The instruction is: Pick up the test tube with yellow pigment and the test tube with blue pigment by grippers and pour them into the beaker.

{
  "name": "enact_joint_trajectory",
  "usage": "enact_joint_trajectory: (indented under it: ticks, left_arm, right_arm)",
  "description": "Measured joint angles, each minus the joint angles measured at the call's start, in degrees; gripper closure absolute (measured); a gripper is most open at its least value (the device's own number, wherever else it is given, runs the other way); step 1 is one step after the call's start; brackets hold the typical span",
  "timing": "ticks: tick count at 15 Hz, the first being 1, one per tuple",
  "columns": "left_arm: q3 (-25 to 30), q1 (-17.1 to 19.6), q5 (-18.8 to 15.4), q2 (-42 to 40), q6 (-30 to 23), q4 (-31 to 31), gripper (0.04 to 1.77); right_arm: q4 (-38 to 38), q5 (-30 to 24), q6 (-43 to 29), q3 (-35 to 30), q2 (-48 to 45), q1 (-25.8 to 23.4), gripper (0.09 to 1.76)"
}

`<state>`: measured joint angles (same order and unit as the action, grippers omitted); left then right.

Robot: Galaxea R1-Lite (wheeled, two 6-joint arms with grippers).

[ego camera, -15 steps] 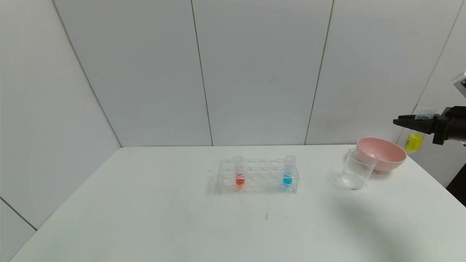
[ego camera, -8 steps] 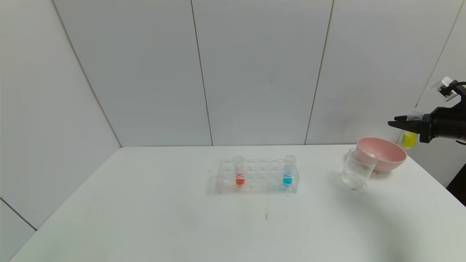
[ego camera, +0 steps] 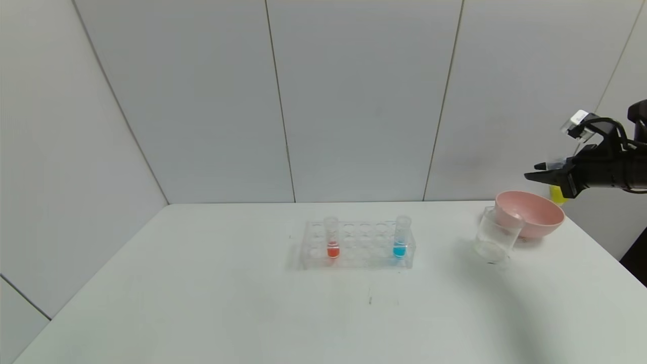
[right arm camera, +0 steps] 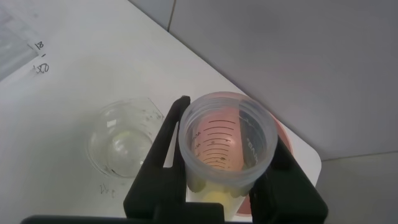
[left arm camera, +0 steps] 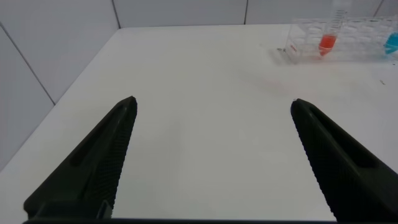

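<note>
Bench (ego camera: 202, 283) is carrying everything I am watching from here. I am seeing the right gripper (ego camera: 537, 177) hanging in the air above the far right corner, over the pink bowl (ego camera: 530, 212), its jaws clenching the test tube with yellow pigment (ego camera: 557, 194); in the right wrist view that tube (right arm camera: 227, 149) is sitting mouth-up between the black fingers (right arm camera: 163, 155), with yellow liquid pooling at its bottom. The beaker (ego camera: 496, 235) is standing upright just beside the bowl, on its near left side, and is showing in the wrist view (right arm camera: 121, 140) below and beside the held tube. The test tube with blue pigment (ego camera: 401, 237) is standing upright in the right end of the clear rack (ego camera: 358, 245) at mid-bench, well apart from the beaker; a red-liquid tube (ego camera: 331, 237) is standing toward the rack's left end. The left gripper (left arm camera: 211, 155) is hovering low over the bare left part of the bench, jaws released and spread wide, nothing between them.
</note>
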<state>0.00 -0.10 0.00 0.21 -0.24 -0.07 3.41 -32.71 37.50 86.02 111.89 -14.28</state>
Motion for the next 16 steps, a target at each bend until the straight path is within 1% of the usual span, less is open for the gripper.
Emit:
enact_joint_trajectory:
  ticks: [2,5,6,8,11,14,16]
  left_arm:
    - [0.00,0.00,0.00,0.00,0.02,0.00,0.05]
    - [0.00,0.00,0.00,0.00,0.00,0.00,0.05]
    - [0.00,0.00,0.00,0.00,0.00,0.02,0.05]
    - [0.00,0.00,0.00,0.00,0.00,0.00,0.05]
    - [0.00,0.00,0.00,0.00,0.00,0.00,0.05]
    - [0.00,0.00,0.00,0.00,0.02,0.00,0.05]
    - [0.00,0.00,0.00,0.00,0.02,0.00,0.05]
  right_arm:
    - [3.36,2.24,2.62,1.74,0.00,0.89,1.24]
    - [7.06,8.13,9.74,3.12,-0.23,1.40,1.24]
    - [8.29,9.03,12.03,3.39,-0.37,1.41,1.24]
    - [11.09,9.42,13.82,4.44,-0.50,1.49,1.24]
    - [18.42,9.97,16.60,7.78,-0.48,1.82,1.24]
    - [27.16,14.37,20.71,12.74,-0.06,2.34,1.24]
    - [30.85,15.91,22.64,15.60,0.66,3.06,1.24]
